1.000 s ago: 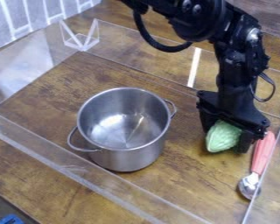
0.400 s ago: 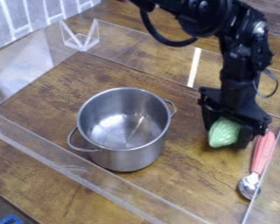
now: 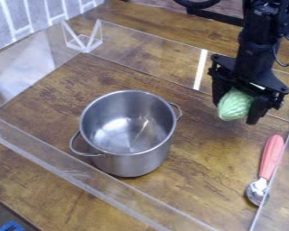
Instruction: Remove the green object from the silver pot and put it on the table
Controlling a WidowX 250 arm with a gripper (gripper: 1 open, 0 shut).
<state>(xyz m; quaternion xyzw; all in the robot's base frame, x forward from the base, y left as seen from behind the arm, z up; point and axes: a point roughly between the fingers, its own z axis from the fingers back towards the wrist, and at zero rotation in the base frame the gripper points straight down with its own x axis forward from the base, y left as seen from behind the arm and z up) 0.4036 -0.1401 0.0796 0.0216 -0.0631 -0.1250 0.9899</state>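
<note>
A round shiny steel pot [image 3: 125,133] is sitting nearest on the dark brown wood-grain table [image 3: 183,63], with a red-handled spoon [image 3: 266,168] lying to its right. Beyond, the black gripper [image 3: 238,102] is clasping the light green bumpy vegetable [image 3: 237,104] above the tabletop, outside the pot.
</note>
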